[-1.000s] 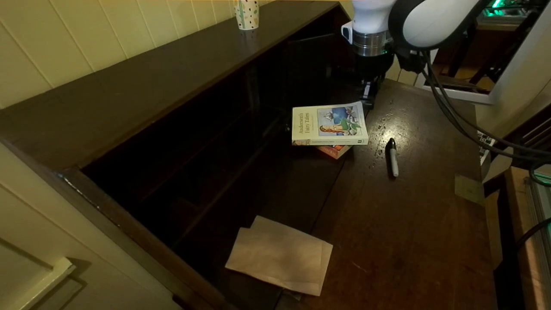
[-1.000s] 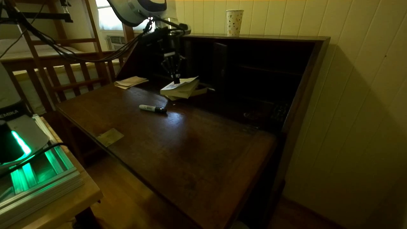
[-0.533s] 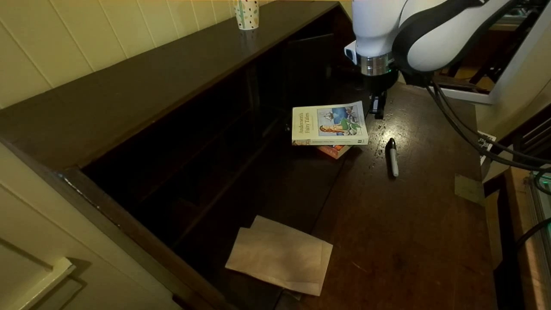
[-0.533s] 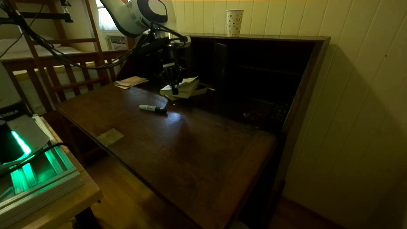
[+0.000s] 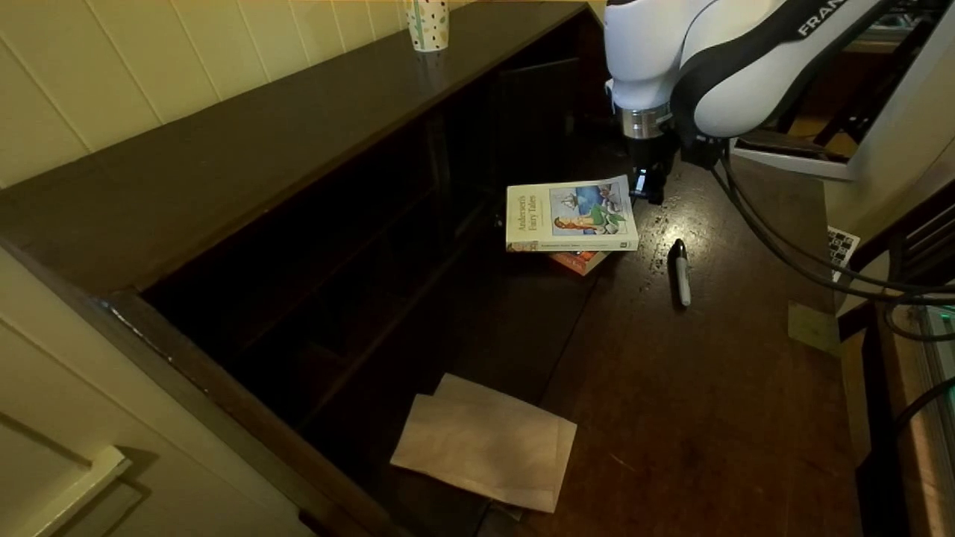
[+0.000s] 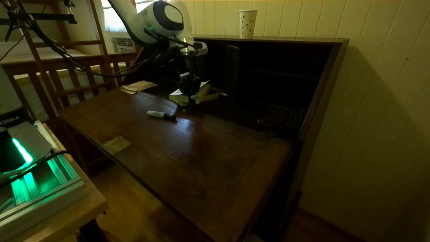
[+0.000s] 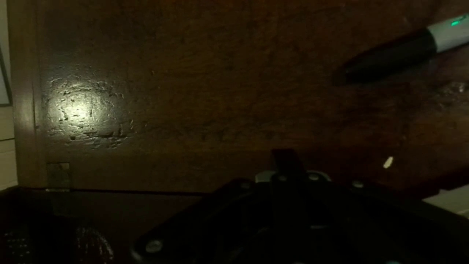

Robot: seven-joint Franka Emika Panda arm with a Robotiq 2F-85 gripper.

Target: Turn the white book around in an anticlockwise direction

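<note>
The white book (image 5: pixel 571 214), with a blue-green picture on its cover, lies face up on an orange-covered book (image 5: pixel 580 262) on the desk. It also shows, partly behind the gripper, in an exterior view (image 6: pixel 203 92). A pale edge, probably the white book's (image 7: pixel 449 200), shows at the right of the wrist view. My gripper (image 5: pixel 647 197) points down just beside the book's short end and holds nothing. It also shows in an exterior view (image 6: pixel 191 102). In the wrist view the gripper (image 7: pixel 287 156) is dark, its fingertips together. I cannot tell whether it touches the book.
A marker pen (image 5: pixel 681 274) lies on the desk near the gripper, also in the wrist view (image 7: pixel 395 57). Pale paper sheets (image 5: pixel 485 444) lie farther along the desk. Dark shelves (image 6: pixel 278 77) rise behind the books. A cup (image 5: pixel 429 28) stands on top.
My gripper has come down from above the book's end to a low place beside it, shifting right in an exterior view. The books, pen and papers have not moved.
</note>
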